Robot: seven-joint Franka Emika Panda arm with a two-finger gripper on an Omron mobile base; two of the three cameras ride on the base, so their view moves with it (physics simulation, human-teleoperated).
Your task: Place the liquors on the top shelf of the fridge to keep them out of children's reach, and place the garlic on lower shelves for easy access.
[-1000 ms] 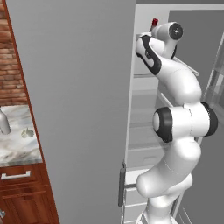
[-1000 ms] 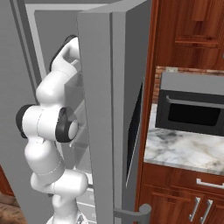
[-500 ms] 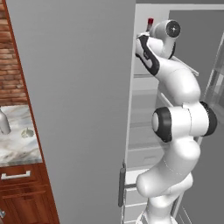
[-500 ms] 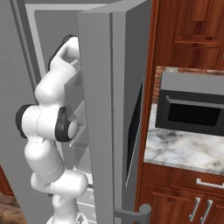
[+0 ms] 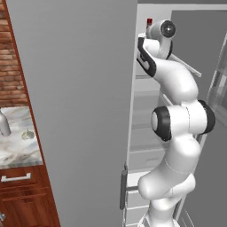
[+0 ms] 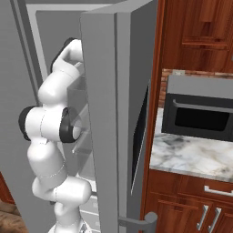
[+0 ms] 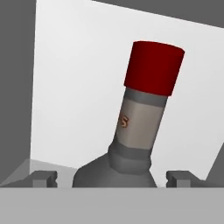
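Left base view: the white arm reaches up into the open fridge (image 5: 88, 111), its hand at the top of the pale interior. One red cap (image 5: 149, 21) pokes up just beside the hand, high in the fridge; the bottle below it is hidden by the arm. On the marble tabletop (image 5: 13, 150) at the left stand one pale bottle (image 5: 3, 124) and one small rounded garlic (image 5: 27, 134), close together and well apart from the fridge.

Right base view: the fridge door (image 6: 113, 113) stands open and hides most of the interior; the arm bends up behind it. One dark microwave (image 6: 200, 109) sits on a marble counter to the right.

Hand view: one dark grey bottle (image 7: 131, 144) with a red cap leans to the right, directly ahead of the tool (image 7: 111, 177). Two finger tips (image 7: 43, 177) stand spread, one each side of the bottle's shoulder, not touching it.
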